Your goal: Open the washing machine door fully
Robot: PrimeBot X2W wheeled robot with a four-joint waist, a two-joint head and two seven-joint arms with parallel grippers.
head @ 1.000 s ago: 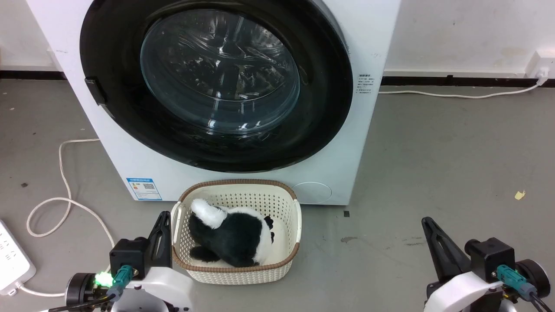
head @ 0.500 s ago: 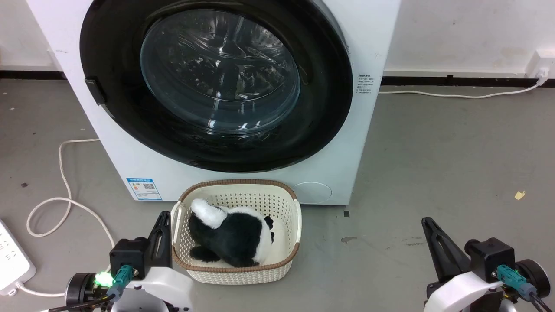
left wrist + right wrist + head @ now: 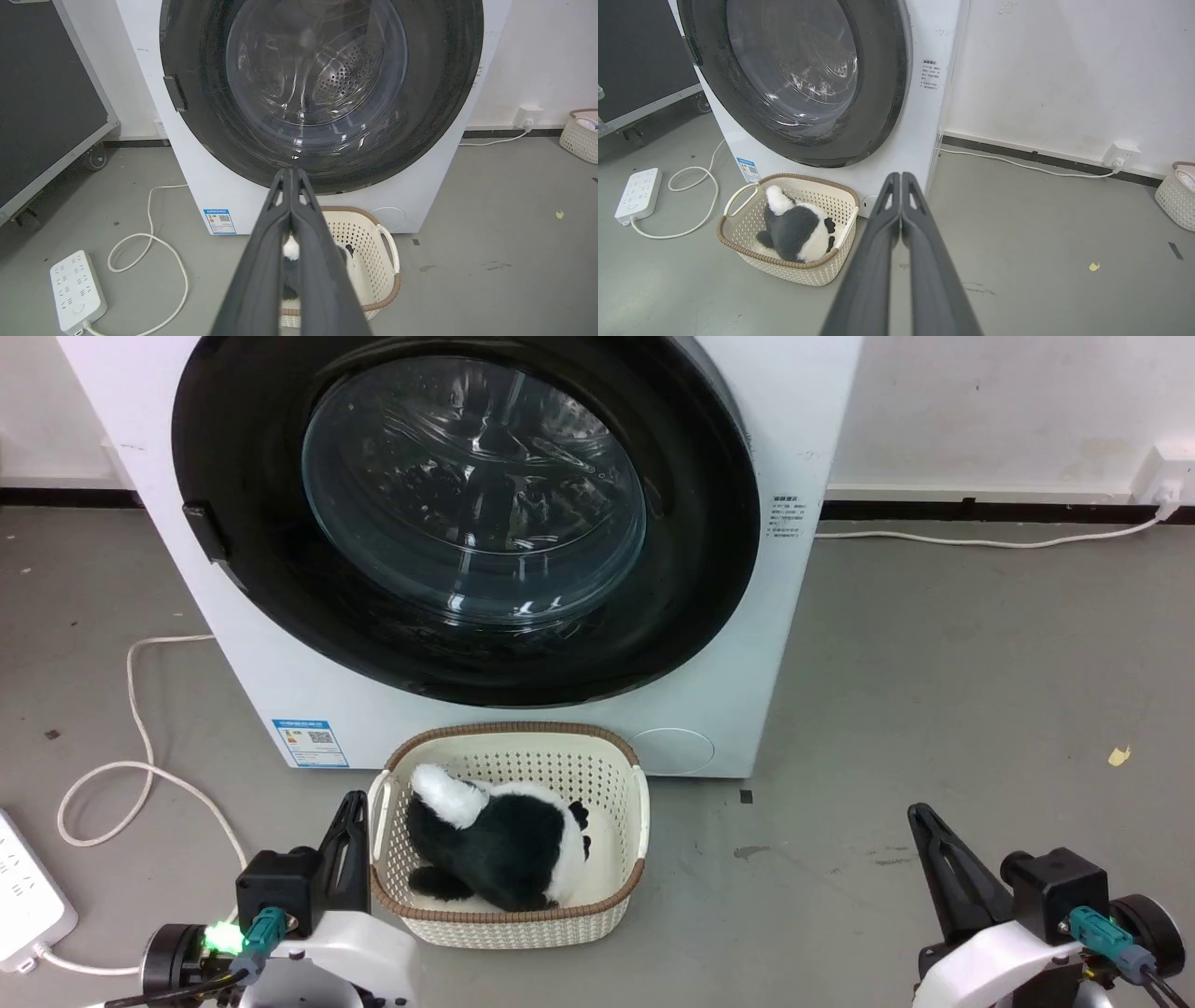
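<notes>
Both the left end effector [image 3: 290, 172] and the right end effector [image 3: 901, 176] are hanging low and near, each pressing its fingers together on nothing, probably because no reach has begun. The washing machine door [image 3: 467, 513] is sitting flush in the washing machine [image 3: 812, 411], far ahead of them. Its small tab [image 3: 205, 530] is showing at the left edge, likely the pull point. A basket [image 3: 509, 729] holding a plush toy [image 3: 504, 845] is crowding the floor just below. The head view is cutting off the door's top, and the hinge is hiding.
</notes>
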